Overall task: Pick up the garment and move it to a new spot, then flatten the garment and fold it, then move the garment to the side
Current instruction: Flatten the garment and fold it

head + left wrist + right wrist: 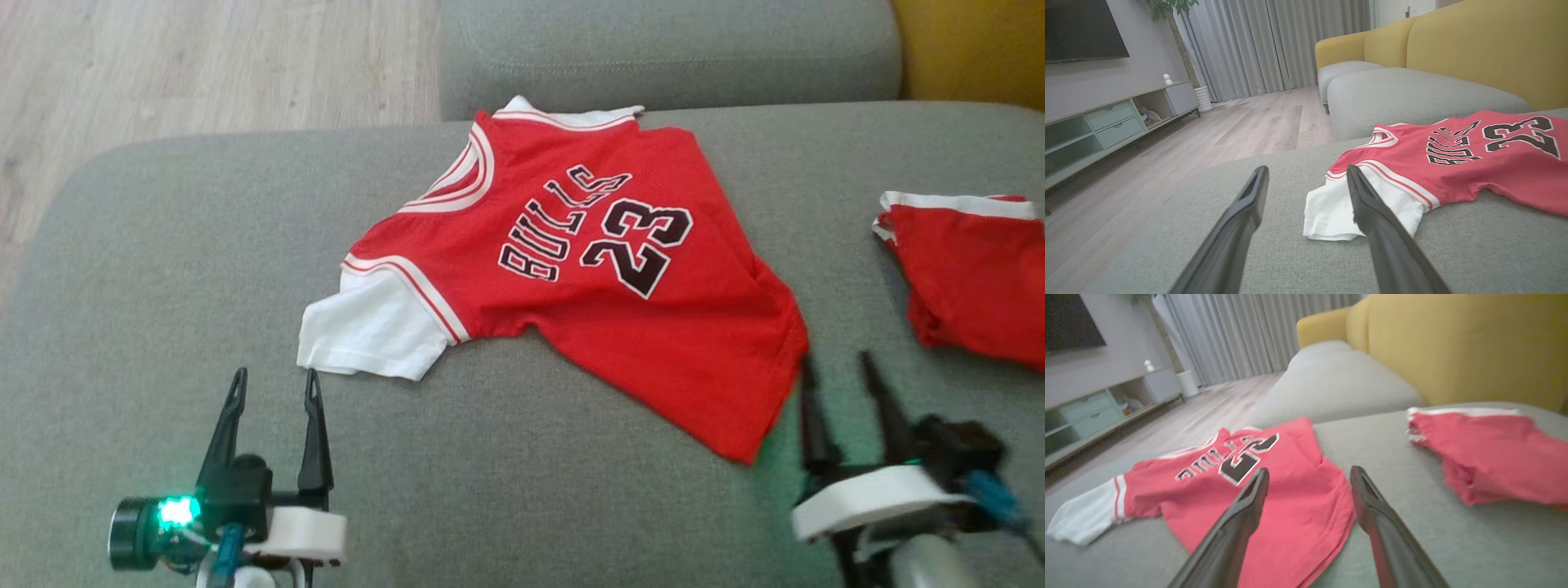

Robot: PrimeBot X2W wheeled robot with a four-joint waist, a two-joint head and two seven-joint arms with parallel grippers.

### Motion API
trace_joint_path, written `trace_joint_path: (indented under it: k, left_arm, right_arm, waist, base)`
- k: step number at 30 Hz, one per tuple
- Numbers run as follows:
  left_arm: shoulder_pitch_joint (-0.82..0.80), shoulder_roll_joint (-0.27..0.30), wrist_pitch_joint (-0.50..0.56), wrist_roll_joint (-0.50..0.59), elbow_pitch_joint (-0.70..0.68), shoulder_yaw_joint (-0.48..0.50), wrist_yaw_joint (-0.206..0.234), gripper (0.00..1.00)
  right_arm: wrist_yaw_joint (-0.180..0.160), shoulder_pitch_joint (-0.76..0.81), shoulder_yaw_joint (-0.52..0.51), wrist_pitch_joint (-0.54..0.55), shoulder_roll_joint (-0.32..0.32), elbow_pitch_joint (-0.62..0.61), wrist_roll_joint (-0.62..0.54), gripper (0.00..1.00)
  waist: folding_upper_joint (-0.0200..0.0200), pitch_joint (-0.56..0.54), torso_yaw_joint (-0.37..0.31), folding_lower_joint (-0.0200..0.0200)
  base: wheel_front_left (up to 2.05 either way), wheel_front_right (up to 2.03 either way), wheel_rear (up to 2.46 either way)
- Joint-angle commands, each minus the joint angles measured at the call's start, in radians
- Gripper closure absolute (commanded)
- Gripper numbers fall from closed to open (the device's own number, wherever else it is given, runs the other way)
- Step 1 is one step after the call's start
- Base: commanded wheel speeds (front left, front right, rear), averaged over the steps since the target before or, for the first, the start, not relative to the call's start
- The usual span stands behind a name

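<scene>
The garment (571, 269) is a red jersey with white sleeves and black "BULLS 23" lettering, spread on the grey sofa cushion (506, 482). My left gripper (273, 392) stands open just below its white sleeve (371, 327), empty. In the left wrist view the garment (1474, 159) lies to the right, and the right finger (1372, 204) overlaps the white sleeve (1331, 212). My right gripper (841, 376) is open and empty beside the jersey's lower hem corner. In the right wrist view the garment (1298, 486) lies beneath and beyond my open right gripper (1309, 479).
A second red piece with a white band (971, 278) lies at the cushion's right. Another grey cushion (669, 49) and a yellow sofa back (971, 49) lie beyond. Wooden floor (204, 65) is at the far left. A TV cabinet (1114, 122) stands across the room.
</scene>
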Motion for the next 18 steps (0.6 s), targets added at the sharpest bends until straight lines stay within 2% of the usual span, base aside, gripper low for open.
trace_joint_path:
  k: [1, 5, 10, 18]
  left_arm:
    - [-0.06, 0.018, -0.011, 0.014, -0.031, 0.039, -0.003, 0.0]
    - [-0.077, 0.017, -0.012, 0.017, -0.023, 0.042, -0.01, 0.0]
    - [-0.093, 0.007, -0.012, 0.016, -0.001, 0.031, -0.026, 0.0]
    - [-0.122, -0.003, -0.012, 0.016, 0.022, 0.025, -0.038, 0.0]
  right_arm:
    - [-0.001, -0.018, 0.04, 0.006, -0.006, -0.024, -0.008, 0.0]
    - [-0.001, -0.027, 0.126, 0.087, -0.006, 0.02, -0.021, 0.0]
    - [-0.001, -0.048, 0.211, 0.19, -0.006, 0.087, -0.1, 0.0]
    - [-0.001, -0.083, 0.196, 0.241, -0.006, 0.16, -0.175, 0.0]
  waist:
    - [0.0, 0.007, 0.002, 0.0]
    - [0.0, 0.026, 0.006, 0.0]
    - [0.0, 0.043, 0.014, 0.0]
    - [0.0, 0.058, 0.037, 0.0]
  base:
    - [0.0, 0.0, 0.0]
    - [0.0, 0.0, 0.0]
    - [0.0, 0.0, 0.0]
    - [0.0, 0.0, 0.0]
